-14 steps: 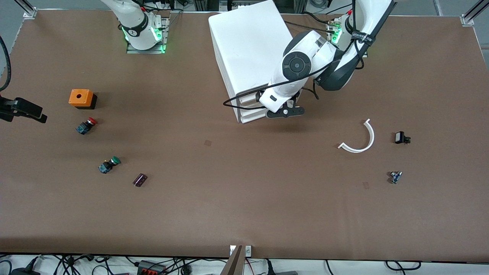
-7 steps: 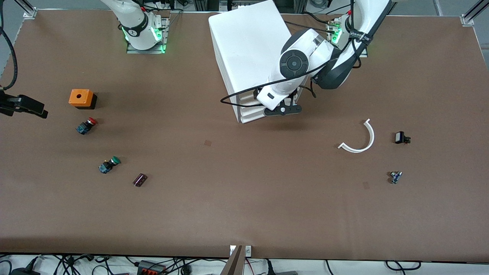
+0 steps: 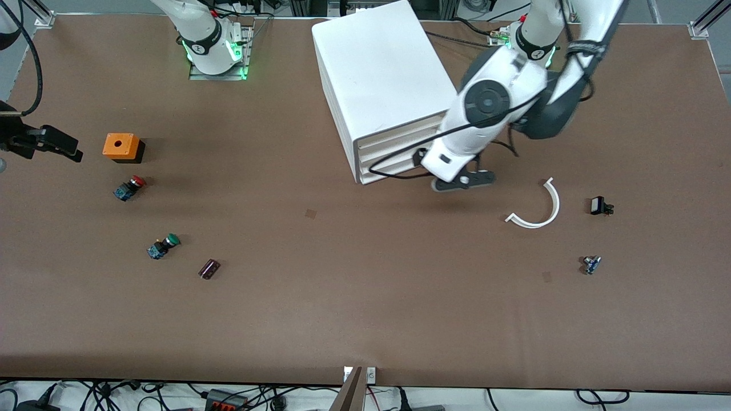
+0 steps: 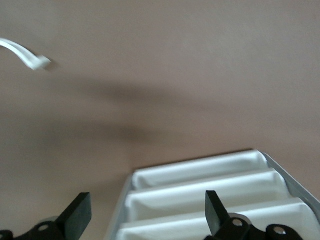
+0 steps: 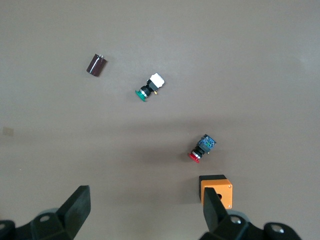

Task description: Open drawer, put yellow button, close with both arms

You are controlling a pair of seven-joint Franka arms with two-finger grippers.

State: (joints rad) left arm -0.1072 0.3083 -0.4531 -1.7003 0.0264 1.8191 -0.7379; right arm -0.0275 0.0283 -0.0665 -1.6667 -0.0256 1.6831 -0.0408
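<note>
The white cabinet (image 3: 374,68) stands at the table's base side, its stacked drawer fronts (image 4: 210,200) turned away from the robots' bases. The drawer (image 3: 400,133), the uppermost one, looks shut. My left gripper (image 3: 464,181) (image 4: 146,212) hangs open and holds nothing, just off the cabinet's front corner, over bare table. My right gripper (image 3: 54,144) (image 5: 145,202) is open and holds nothing at the right arm's end of the table, over the spot beside an orange box (image 3: 121,146) (image 5: 216,190). The yellow button is not in view.
A red-capped button (image 3: 129,188) (image 5: 201,149), a green-capped button (image 3: 164,246) (image 5: 149,88) and a dark cylinder (image 3: 209,269) (image 5: 96,64) lie nearer the front camera than the orange box. Toward the left arm's end lie a white curved strip (image 3: 539,208), a black part (image 3: 599,205) and a small blue part (image 3: 591,264).
My left gripper has swung away from the drawer fronts toward the left arm's end of the table. My right gripper has drifted slightly toward the robots' bases. Both stay open.
</note>
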